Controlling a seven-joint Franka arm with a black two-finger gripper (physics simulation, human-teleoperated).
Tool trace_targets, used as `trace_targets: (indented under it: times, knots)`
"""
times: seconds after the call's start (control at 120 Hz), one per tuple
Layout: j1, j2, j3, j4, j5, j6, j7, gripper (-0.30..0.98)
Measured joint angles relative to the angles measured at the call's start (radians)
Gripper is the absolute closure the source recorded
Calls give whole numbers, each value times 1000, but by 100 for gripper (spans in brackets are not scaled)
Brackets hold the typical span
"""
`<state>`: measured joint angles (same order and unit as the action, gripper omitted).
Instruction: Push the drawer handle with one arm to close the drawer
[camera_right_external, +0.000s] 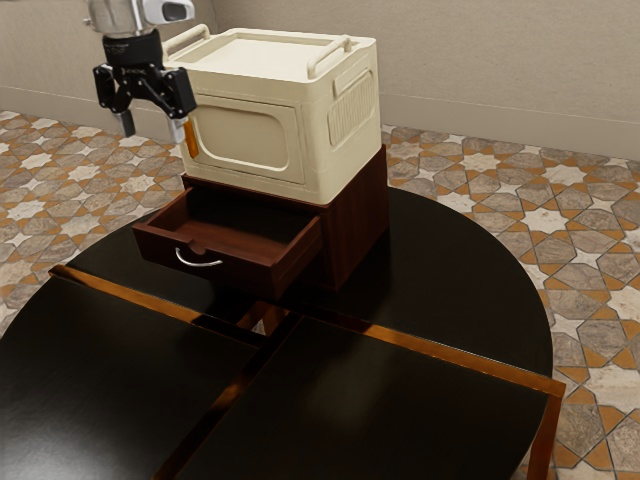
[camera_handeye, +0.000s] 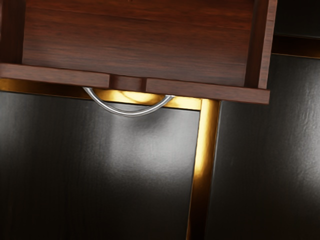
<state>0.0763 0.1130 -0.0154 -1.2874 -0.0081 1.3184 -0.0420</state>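
The fingers (camera_right_external: 127, 123) stand wide apart and point downward, with a clear gap between them, touching neither the drawer nor its handle. Right above them is the black hand body (camera_right_external: 135, 73), joined to the pale arm (camera_right_external: 127, 17). In the exterior view, the finger nearer the cream box (camera_right_external: 245, 137) overlaps the edge of its front; whether they touch, I cannot tell. That box has a framed front panel, a ribbed patch on one side and two raised rails (camera_right_external: 330, 57) on top.

Lower than the fingers, the reddish-brown drawer (camera_right_external: 228, 262) sticks well out of the dark wooden cabinet (camera_right_external: 357, 217), on which the cream box sits. The wrist view looks down into the drawer, onto its grained floor, and shows a notch in the top edge of its front. The curved silver handle (camera_right_external: 199, 262) is on the outer face of that front, below the notch, well apart from the fingers.

Lower again, the round black table (camera_right_external: 480, 290) carries the cabinet; orange-brown wooden strips (camera_right_external: 430, 348) cross its top. Farther off lie the patterned floor tiles (camera_right_external: 590, 240) and then the beige wall (camera_right_external: 500, 70).
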Motion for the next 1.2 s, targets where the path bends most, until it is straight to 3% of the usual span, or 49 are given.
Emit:
trace_targets:
  times: [0.433,0.542,0.717,0.767,0.817,0.883,0.95,1.067,1.2]
  knots:
    - [-11,-23,11,36,-1,-9,34,0]
    - [-4,-68,-52,168,-17,-33,39,0]
    - [-90,-94,-95,175,-48,-94,2,0]
    - [-82,-167,-123,63,-40,-93,-13,1]
    - [-52,-333,-149,-198,-31,-54,-27,3]
    - [-26,-515,-172,-504,-25,21,-44,12]
    - [3,-616,-178,-713,-22,104,-59,23]
    - [18,-666,-172,-889,-18,242,-81,45]
    - [5,-636,-136,-1004,4,394,-85,63]
